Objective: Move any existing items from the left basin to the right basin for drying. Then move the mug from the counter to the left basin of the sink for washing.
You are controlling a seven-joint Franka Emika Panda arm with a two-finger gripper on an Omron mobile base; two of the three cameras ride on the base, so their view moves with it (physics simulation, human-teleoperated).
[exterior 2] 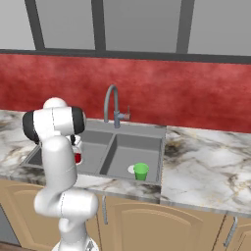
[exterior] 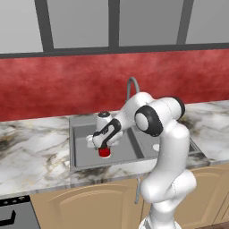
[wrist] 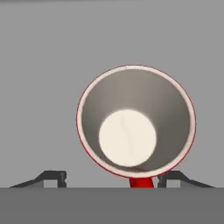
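The red mug (exterior: 104, 152) stands upright on the floor of the left basin (exterior: 82, 150), toward its front. From above, in the hand view, the mug (wrist: 135, 122) shows its pale inside and a red handle at its near side. My gripper (exterior: 102, 144) hovers just over it, open. Its fingertips (wrist: 54, 177) are spread wide on either side of the handle, touching nothing. In the right base view the mug (exterior 2: 77, 158) peeks out from behind my arm. The small green cup (exterior 2: 141, 170) stands in the right basin (exterior 2: 122, 152) next to the white drain.
The tall curved faucet (exterior 2: 112, 105) rises behind the sink (exterior 2: 147, 131), between the basins. Marble counter (exterior 2: 206, 157) runs on both sides of the sink, with a red wall behind. My arm's elbow (exterior: 150, 118) hangs over the sink's right part.
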